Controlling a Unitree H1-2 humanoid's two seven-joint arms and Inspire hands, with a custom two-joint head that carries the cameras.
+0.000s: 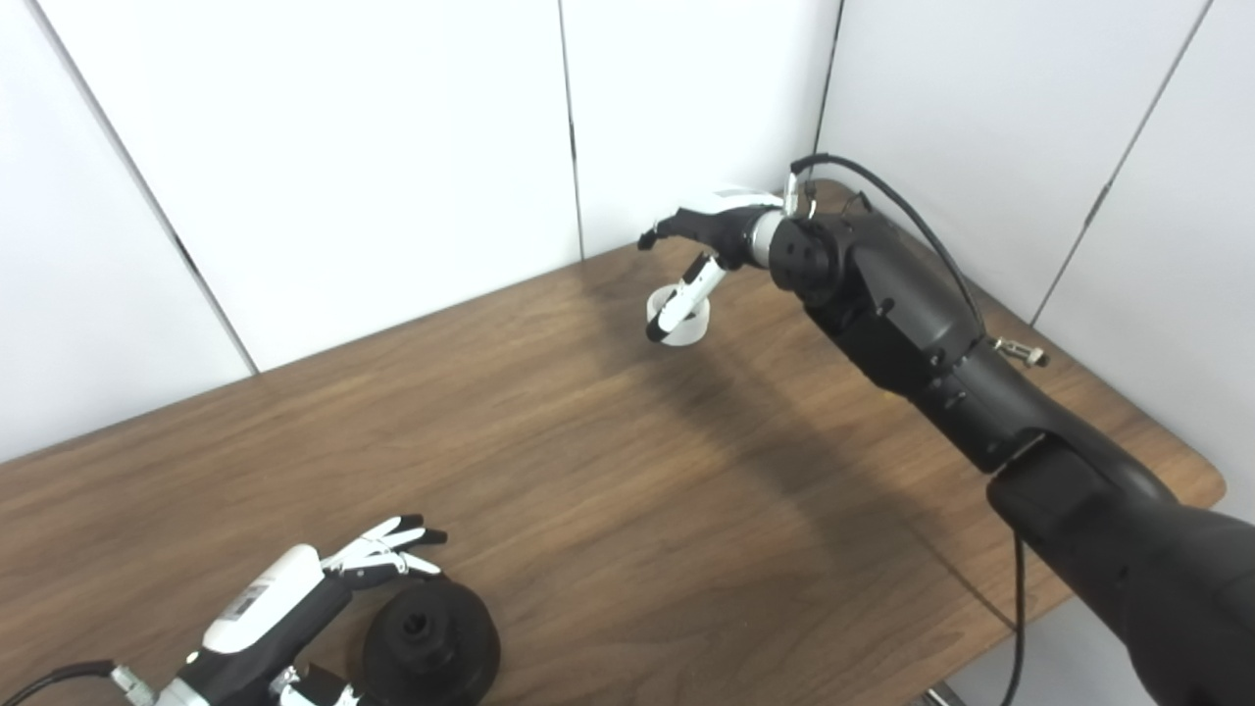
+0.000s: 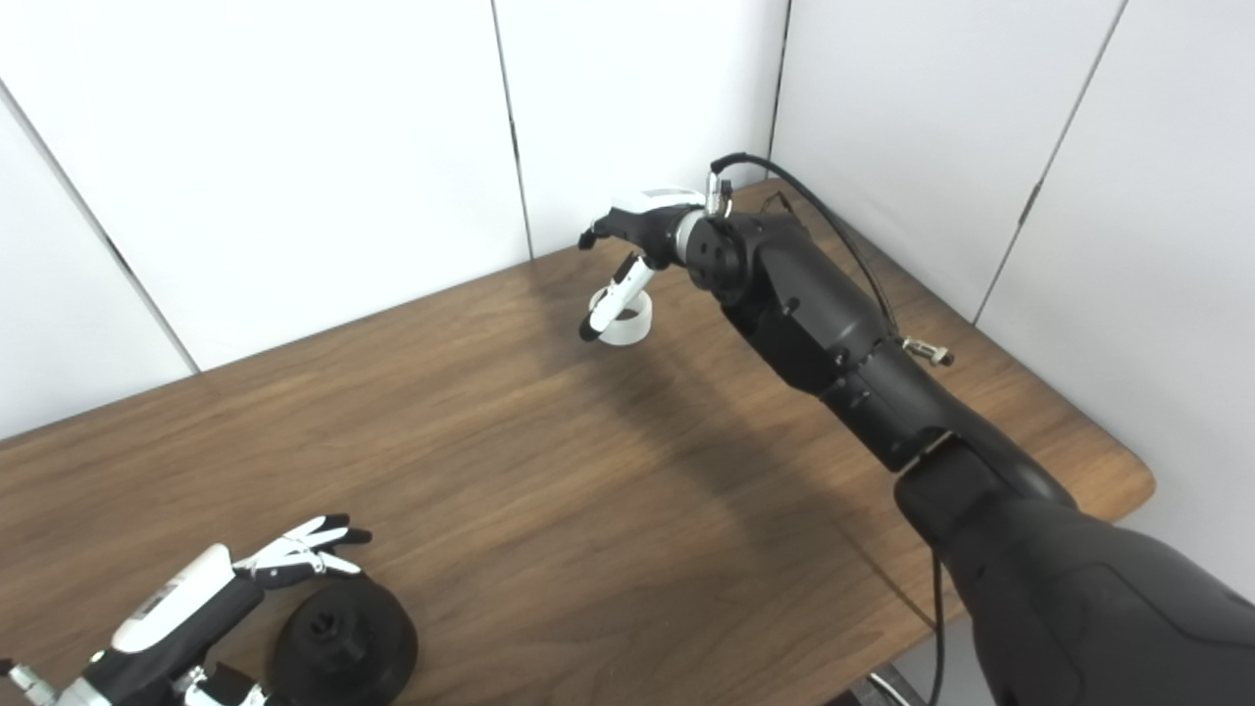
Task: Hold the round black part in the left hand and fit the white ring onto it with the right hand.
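Note:
The round black part (image 1: 431, 637) lies flat on the wooden table (image 1: 627, 490) near the front left corner, its centre hole facing up. My left hand (image 1: 284, 608) is beside it on the left, closed on it, with its fingers (image 1: 392, 544) stretched along the part's far-left rim and its thumb on the near-left side. The white ring (image 1: 694, 328) stands on the table at the far back. My right hand (image 1: 711, 235) hovers just above it with its fingers spread. One finger (image 1: 681, 299) reaches down across the ring's front; whether it touches the ring is unclear.
White wall panels (image 1: 392, 147) close the table in at the back and on the right. A black cable (image 1: 902, 211) loops over the right forearm (image 1: 912, 333), which stretches diagonally across the table's right side. The table's right edge (image 1: 1211, 476) is rounded.

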